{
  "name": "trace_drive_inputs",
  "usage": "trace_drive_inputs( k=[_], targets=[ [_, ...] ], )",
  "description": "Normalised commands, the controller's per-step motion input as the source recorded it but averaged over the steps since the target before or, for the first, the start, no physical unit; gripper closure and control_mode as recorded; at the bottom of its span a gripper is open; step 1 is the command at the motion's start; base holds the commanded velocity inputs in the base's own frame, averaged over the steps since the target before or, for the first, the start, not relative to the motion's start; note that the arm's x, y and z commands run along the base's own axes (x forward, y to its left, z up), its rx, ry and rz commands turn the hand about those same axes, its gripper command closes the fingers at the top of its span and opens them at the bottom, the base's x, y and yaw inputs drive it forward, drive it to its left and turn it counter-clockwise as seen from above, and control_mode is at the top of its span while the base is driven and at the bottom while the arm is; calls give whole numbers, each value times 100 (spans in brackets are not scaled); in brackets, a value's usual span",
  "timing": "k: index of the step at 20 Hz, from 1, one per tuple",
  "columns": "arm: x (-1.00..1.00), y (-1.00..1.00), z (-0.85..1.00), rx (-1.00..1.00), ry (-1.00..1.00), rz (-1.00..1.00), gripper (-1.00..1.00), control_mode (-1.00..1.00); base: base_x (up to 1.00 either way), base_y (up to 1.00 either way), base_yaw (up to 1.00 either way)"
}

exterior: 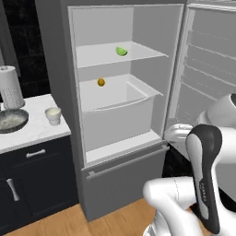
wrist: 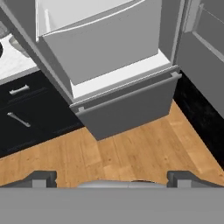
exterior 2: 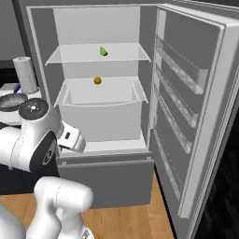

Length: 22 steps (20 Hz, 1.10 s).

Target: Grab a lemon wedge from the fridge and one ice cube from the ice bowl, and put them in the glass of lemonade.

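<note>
The fridge point(exterior: 60, 69) stands open, its door point(exterior 2: 196, 93) swung wide to the right. On its upper shelf lies the small yellow-green lemon wedge point(exterior: 121, 51) point(exterior 2: 103, 51). The glass of lemonade point(exterior: 53, 114), a small pale cup, stands on the white counter left of the fridge. Beside it at the counter's left is the ice bowl point(exterior: 11, 120) point(exterior 2: 13, 100), wide and dark. My gripper point(wrist: 112, 177) is open and empty, its fingertips point(wrist: 41, 178) far apart. It hangs low in front of the fridge's bottom drawer point(wrist: 127, 109), well below the wedge's shelf.
A small orange ball point(exterior: 101, 82) point(exterior 2: 97, 80) sits at the back of the lower shelf. A white paper-towel roll point(exterior: 9, 86) stands behind the bowl. Dark cabinets point(exterior: 37, 175) sit under the counter. Wooden floor point(wrist: 131, 153) lies below the hand.
</note>
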Motion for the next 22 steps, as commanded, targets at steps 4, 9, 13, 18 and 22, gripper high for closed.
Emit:
trace_drive_inputs(
  k=[4,9,13,18,22],
  targets=[
    [0,0,0,0,0,0,-100,100,47,-8,0],
    [0,0,0,0,0,0,-100,100,77,13,0],
    [0,0,0,0,0,0,-100,100,89,6,1],
    [0,0,0,0,0,0,-100,100,93,0,0],
    [15,-6,0,0,-2,2,-100,-100,18,0,0]
  ],
)
